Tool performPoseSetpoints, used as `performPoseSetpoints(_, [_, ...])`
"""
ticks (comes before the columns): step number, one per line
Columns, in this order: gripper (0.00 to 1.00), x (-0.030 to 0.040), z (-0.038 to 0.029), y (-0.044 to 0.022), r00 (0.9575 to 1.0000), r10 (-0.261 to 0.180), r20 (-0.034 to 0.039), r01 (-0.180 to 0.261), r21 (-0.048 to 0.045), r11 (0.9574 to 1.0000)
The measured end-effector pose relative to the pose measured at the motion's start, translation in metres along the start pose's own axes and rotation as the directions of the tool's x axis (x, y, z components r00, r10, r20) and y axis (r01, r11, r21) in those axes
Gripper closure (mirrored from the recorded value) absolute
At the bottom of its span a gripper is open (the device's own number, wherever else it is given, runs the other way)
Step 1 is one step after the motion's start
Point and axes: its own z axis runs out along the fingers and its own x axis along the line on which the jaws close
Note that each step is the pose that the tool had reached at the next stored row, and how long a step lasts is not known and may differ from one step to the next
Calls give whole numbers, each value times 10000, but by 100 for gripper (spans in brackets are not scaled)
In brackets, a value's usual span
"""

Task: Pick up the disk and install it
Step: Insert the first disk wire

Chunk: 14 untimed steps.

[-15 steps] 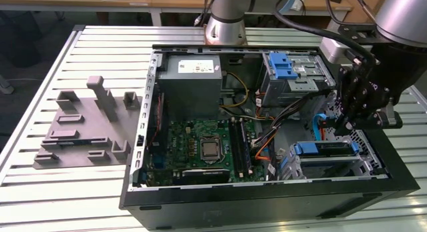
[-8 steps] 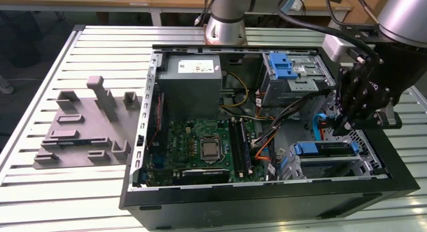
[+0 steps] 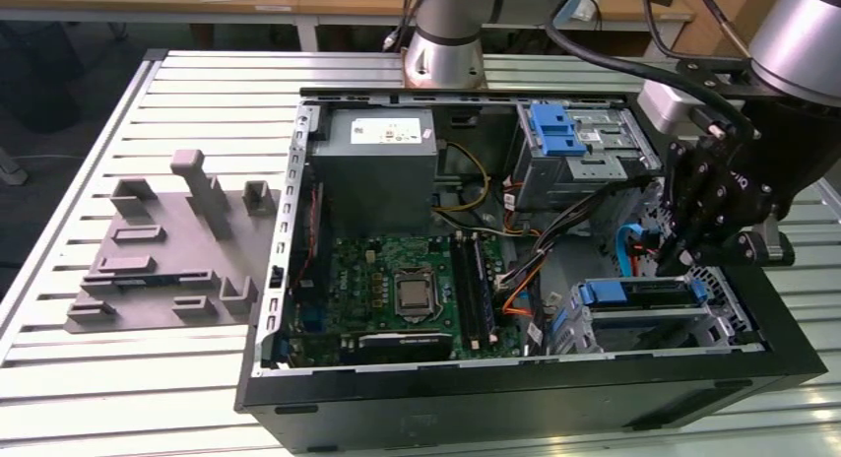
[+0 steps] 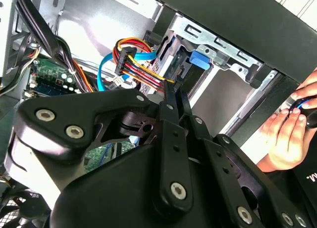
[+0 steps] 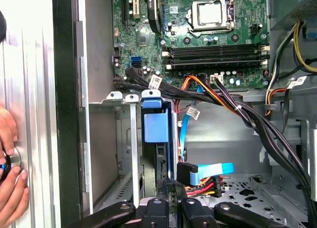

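The open case (image 3: 526, 388) lay on its side on the slatted table (image 3: 132, 378), motherboard (image 3: 394, 280) exposed; a grey box (image 3: 374, 152) with a white sticker sat at the far end, and beside it an upper bay carried a blue latch (image 3: 558, 132).

The gripper (image 3: 683, 265) hung over the case's corner at the exterior view's right, directly above the lower drive cage (image 3: 657, 314); its fingers were closed to a narrow gap.

The disk (image 3: 637, 293) stood seated edge-up in that cage; in the exterior view its blue bracket showed as a strip along the cage top; in the first wrist view the same bracket (image 5: 154, 124) appeared as a blue tab between the cage's silver rails, just beyond the gripper (image 5: 171, 188). Whether the fingers touched the bracket could not be determined.

In the second wrist view the gripper (image 4: 174, 92) pointed toward the cage (image 4: 223, 55), where a blue tab (image 4: 196, 58) showed; a bundle of red, yellow and orange wires (image 4: 138, 65) and a light blue cable (image 4: 106, 69) ran close beside it.

A hand (image 4: 287, 134) rested outside the case wall, holding a small dark object; the first wrist view showed it (image 5: 11, 173) on the table beside the case.

A grey fixture (image 3: 171, 250) sat on the table, right beside the case, at the exterior view's left.
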Motion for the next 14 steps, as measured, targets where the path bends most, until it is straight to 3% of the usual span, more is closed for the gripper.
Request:
performPoseSetpoints(4, [84, 0, 1, 1, 10000, -4, -4, 4, -57, 10000])
performPoseSetpoints(9, [84, 0, 9, -25, 10000, -16, -15, 16, -224, 9997])
performPoseSetpoints(14, [84, 10, 38, -49, 10000, -5, -17, 5, -263, 9997])
